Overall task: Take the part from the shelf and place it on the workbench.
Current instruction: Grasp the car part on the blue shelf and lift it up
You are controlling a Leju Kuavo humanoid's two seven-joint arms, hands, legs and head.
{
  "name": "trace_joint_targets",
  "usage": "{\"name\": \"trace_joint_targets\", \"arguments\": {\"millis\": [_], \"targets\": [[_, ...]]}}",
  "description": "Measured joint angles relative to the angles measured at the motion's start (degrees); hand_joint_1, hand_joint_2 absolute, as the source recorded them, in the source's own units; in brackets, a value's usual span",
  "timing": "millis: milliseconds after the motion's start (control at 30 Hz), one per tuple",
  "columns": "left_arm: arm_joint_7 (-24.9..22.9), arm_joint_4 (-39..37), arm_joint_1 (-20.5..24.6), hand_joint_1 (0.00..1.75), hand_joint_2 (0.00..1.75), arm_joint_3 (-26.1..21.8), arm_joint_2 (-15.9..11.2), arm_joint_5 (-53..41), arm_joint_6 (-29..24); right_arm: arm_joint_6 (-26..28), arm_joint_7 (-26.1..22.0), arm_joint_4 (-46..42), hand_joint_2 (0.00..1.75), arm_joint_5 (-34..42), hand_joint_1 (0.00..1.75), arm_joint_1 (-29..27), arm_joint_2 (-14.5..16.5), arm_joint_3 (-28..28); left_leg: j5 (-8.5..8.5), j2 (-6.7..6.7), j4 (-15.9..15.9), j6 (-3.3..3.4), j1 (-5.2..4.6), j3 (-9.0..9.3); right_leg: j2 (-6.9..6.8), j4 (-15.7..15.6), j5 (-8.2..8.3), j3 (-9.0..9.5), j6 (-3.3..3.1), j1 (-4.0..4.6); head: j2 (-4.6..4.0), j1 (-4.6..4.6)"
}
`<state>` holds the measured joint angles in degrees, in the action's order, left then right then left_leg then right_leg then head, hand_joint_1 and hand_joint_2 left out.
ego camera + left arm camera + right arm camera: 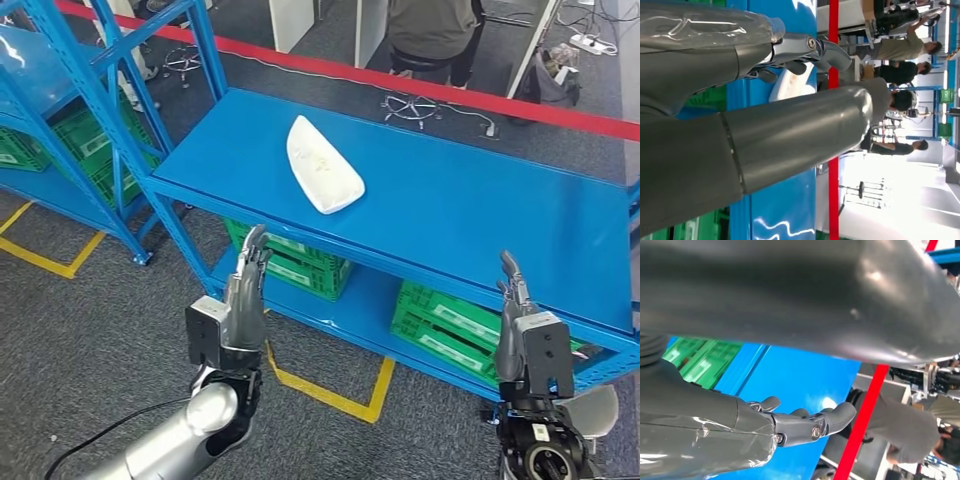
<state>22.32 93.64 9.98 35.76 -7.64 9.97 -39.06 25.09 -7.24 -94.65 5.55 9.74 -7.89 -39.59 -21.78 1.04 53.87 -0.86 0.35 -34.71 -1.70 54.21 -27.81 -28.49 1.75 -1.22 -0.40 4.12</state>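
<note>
Blue metal workbench [468, 200] takes up most of the head view, with a red tape strung above the grey floor behind it and a seated person [434, 35] past that. Blue steel shelf rack [90, 90] stands off to the left, green plastic crates [98, 150] inside it. 2 more green crates [445, 325] sit on the bench's lower level. Yellow floor tape [332, 395] marks a box in front. White curved plastic part [323, 165] lies flat on the bench top, left of the middle, nothing touching it. Left hand [245, 300] hovers in front of the bench edge, well short of the part, fingers straight, slightly apart and empty. Right hand [517, 315] is up by the front edge further right, also empty, fingers extended and close together.
</note>
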Motion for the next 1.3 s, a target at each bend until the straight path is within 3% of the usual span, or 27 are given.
{"name": "trace_joint_targets", "arguments": {"millis": [67, 167, 200, 233, 267, 333, 400, 500, 567, 600, 667, 700, 733, 767, 800, 833, 900, 933, 1067, 1133, 1200, 1233, 1267, 1300], "targets": [[0.03, 0.08, 0.05, 0.00, 0.00, 0.00, 0.03, -0.06, 0.03, 0.00, -0.03, -0.01, 0.00, -0.01, 0.00, 0.07, 0.00, 0.02, -0.23, -0.48, -0.34, 0.79, 0.19, 0.57, 0.29, 2.18, -1.51, -0.83, 0.48, -0.18, -0.01, -0.39], [0.04, 0.12, 0.01, 0.00, 0.00, 0.00, 0.12, -0.04, 0.23, 0.08, -0.04, 0.00, 0.00, 0.00, 0.00, 0.00, 0.00, 0.00, -0.83, -1.10, -0.47, 1.73, 0.09, 1.42, 1.29, 13.85, -6.20, -6.71, 0.71, -0.27, -0.01, -1.20], [0.04, 0.11, -0.06, 0.00, 0.00, 0.00, 0.13, 0.00, 0.34, 0.15, -0.03, 0.01, 0.00, 0.01, 0.00, -0.14, 0.00, -0.02, -1.08, -1.42, -0.45, 1.86, 0.00, 1.72, 1.43, 17.18, -6.87, -8.78, 0.76, -0.26, -0.01, -1.25], [0.04, 0.11, -0.11, 0.00, 0.00, 0.00, 0.14, 0.04, 0.44, 0.26, -0.01, 0.02, 0.00, 0.02, 0.00, -0.27, 0.00, -0.04, -1.36, -1.81, -0.43, 1.88, -0.07, 2.09, 1.49, 18.40, -6.32, -9.93, 0.76, -0.26, -0.01, -1.28], [0.04, 0.11, -0.14, 0.00, 0.00, 0.00, 0.15, 0.08, 0.51, 0.35, 0.01, 0.02, 0.00, 0.03, 0.00, -0.35, 0.00, -0.06, -1.67, -2.22, -0.41, 1.82, -0.11, 2.56, 1.52, 17.08, -4.52, -9.86, 0.69, -0.27, -0.01, -1.31], [0.04, 0.11, -0.17, 0.00, 0.00, 0.00, 0.17, 0.13, 0.55, 0.50, 0.02, 0.04, 0.00, 0.04, 0.00, -0.39, -0.01, -0.05, -2.42, -3.01, -0.32, 1.53, -0.09, 3.57, 2.00, 9.27, 0.70, -7.03, 0.34, -0.29, -0.01, -1.44], [0.05, 0.11, -0.14, 0.00, 0.00, 0.00, 0.18, 0.18, 0.57, 0.53, 0.02, 0.06, 0.00, 0.05, 0.00, -0.36, -0.02, -0.05, -2.91, -3.56, -0.02, 1.08, -0.19, 3.78, 2.89, 2.95, 3.18, -4.25, -0.01, -0.21, -0.01, -1.60], [0.06, 0.12, -0.22, 0.00, 0.00, 0.00, 0.16, 0.22, 0.57, 0.53, 0.02, 0.03, 0.00, 0.07, 0.00, -0.36, -0.01, -0.05, -3.05, -4.08, 0.07, 0.22, -0.19, 3.37, 3.17, 1.30, 2.76, -3.36, -0.56, -0.08, -0.01, -1.56], [0.07, 0.16, -0.19, 0.00, 0.00, -0.01, 0.15, 0.22, 0.57, 0.53, 0.01, -0.01, 0.00, 0.07, 0.00, -0.33, 0.03, -0.02, -4.01, -3.60, 1.48, -0.43, -0.09, 2.96, 2.84, 0.79, 2.69, -2.73, -1.12, -0.37, -0.01, -1.30], [0.07, 0.18, -0.12, 0.00, 0.00, -0.01, 0.14, 0.22, 0.57, 0.56, -0.01, -0.03, 0.00, 0.07, 0.00, -0.30, 0.04, 0.01, -5.21, -3.06, 3.95, -0.77, -0.01, 1.81, 2.57, 0.53, 2.64, -2.37, -1.42, -0.53, -0.01, -1.09], [0.08, 0.19, -0.11, 0.00, 0.00, -0.01, 0.11, 0.22, 0.57, 0.55, 0.01, 0.00, 0.00, 0.07, 0.00, -0.33, 0.04, 0.05, -8.32, -1.95, 12.12, -1.36, 0.24, -2.75, 2.00, 0.40, 2.35, -2.01, -1.86, -0.50, -0.01, -0.61], [0.08, 0.19, -0.18, 0.00, 0.00, -0.01, 0.10, 0.22, 0.57, 0.54, 0.01, 0.01, 0.00, 0.07, 0.00, -0.36, 0.04, 0.04, -9.29, -1.72, 15.83, -1.59, 0.39, -5.16, 1.74, 0.41, 2.18, -1.89, -1.93, -0.49, -0.01, -0.51], [0.08, 0.19, -0.27, 0.00, 0.00, -0.01, 0.09, 0.23, 0.57, 0.51, 0.02, 0.02, 0.00, 0.07, 0.00, -0.39, 0.04, 0.02, -9.19, -1.60, 17.71, -1.74, 0.52, -6.74, 1.50, 0.42, 1.98, -1.72, -1.93, -0.48, -0.01, -0.43], [0.08, 0.19, -0.31, 0.00, 0.00, 0.00, 0.07, 0.23, 0.57, 0.51, 0.03, 0.03, 0.00, 0.07, 0.00, -0.40, 0.04, 0.01, -7.89, -1.50, 17.13, -1.81, 0.63, -7.03, 1.29, 0.43, 1.74, -1.47, -1.85, -0.49, -0.01, -0.33], [0.08, 0.19, -0.33, 0.00, 0.00, -0.01, 0.05, 0.23, 0.57, 0.52, 0.03, 0.03, 0.00, 0.07, 0.00, -0.40, 0.04, 0.01, -5.58, -1.33, 14.13, -1.83, 0.72, -6.01, 1.11, 0.43, 1.46, -1.11, -1.70, -0.53, -0.01, -0.22], [0.08, 0.19, -0.32, 0.00, 0.00, -0.01, 0.03, 0.23, 0.57, 0.52, 0.02, 0.03, 0.00, 0.07, 0.00, -0.39, 0.04, 0.01, -2.99, -0.87, 9.52, -1.78, 0.77, -4.11, 0.93, 0.43, 1.12, -0.69, -1.49, -0.55, -0.01, -0.10], [0.09, 0.20, -0.26, 0.00, 0.00, -0.01, 0.02, 0.22, 0.57, 0.52, -0.04, 0.02, 0.00, 0.08, 0.00, -0.32, 0.04, 0.02, -0.12, -0.02, 2.21, -1.32, 0.46, -0.78, 0.67, 0.44, 0.49, -0.15, -0.87, -0.29, -0.01, 0.05], [0.09, 0.20, -0.26, 0.00, 0.00, -0.01, 0.02, 0.23, 0.57, 0.50, -0.08, 0.01, 0.00, 0.08, 0.00, -0.29, 0.04, 0.02, 0.06, 0.18, 0.67, -0.95, 0.28, -0.09, 0.55, 0.39, 0.26, 0.00, -0.56, -0.13, -0.01, -0.01], [0.09, 0.25, -0.26, 0.00, 0.00, 0.00, 0.04, 0.22, 0.57, 0.42, -0.26, 0.00, 0.00, 0.15, 0.00, -0.22, 0.04, 0.01, -0.71, -0.66, 0.29, 0.74, 0.20, 0.55, 0.33, 1.03, -1.04, 0.17, 0.64, -0.27, -0.01, -0.50], [0.10, 0.26, -0.24, 0.00, 0.00, 0.00, 0.11, 0.22, 0.57, 0.43, -0.37, 0.01, 0.00, 0.18, 0.00, -0.15, 0.04, 0.02, -1.03, -0.90, 0.05, 1.46, 0.29, 1.23, 0.94, 6.88, -3.81, -2.63, 0.85, -0.34, -0.01, -0.92], [0.10, 0.26, -0.27, 0.00, 0.00, 0.00, 0.16, 0.23, 0.57, 0.36, -0.40, 0.05, 0.00, 0.21, 0.00, -0.19, 0.04, -0.02, -1.48, -1.23, 0.07, 1.97, 0.02, 1.72, 1.32, 15.60, -6.73, -7.46, 0.85, -0.26, 0.00, -1.26], [0.10, 0.26, -0.31, 0.00, 0.00, 0.00, 0.17, 0.24, 0.57, 0.32, -0.41, 0.10, 0.00, 0.23, 0.00, -0.27, 0.04, -0.03, -1.72, -1.45, 0.08, 2.09, -0.14, 2.00, 1.39, 18.24, -6.94, -9.29, 0.79, -0.23, 0.00, -1.31], [0.10, 0.26, -0.33, 0.00, 0.00, 0.00, 0.19, 0.25, 0.57, 0.28, -0.41, 0.17, 0.00, 0.25, 0.00, -0.33, 0.04, -0.04, -1.99, -1.75, 0.10, 2.14, -0.29, 2.38, 1.43, 18.50, -5.86, -10.04, 0.63, -0.20, 0.00, -1.33], [0.11, 0.26, -0.34, 0.00, 0.00, 0.00, 0.20, 0.25, 0.58, 0.28, -0.40, 0.24, 0.00, 0.26, 0.00, -0.37, 0.04, -0.04, -2.30, -2.06, 0.12, 2.12, -0.40, 2.86, 1.48, 16.25, -3.64, -9.56, 0.37, -0.13, -0.01, -1.34]]}}
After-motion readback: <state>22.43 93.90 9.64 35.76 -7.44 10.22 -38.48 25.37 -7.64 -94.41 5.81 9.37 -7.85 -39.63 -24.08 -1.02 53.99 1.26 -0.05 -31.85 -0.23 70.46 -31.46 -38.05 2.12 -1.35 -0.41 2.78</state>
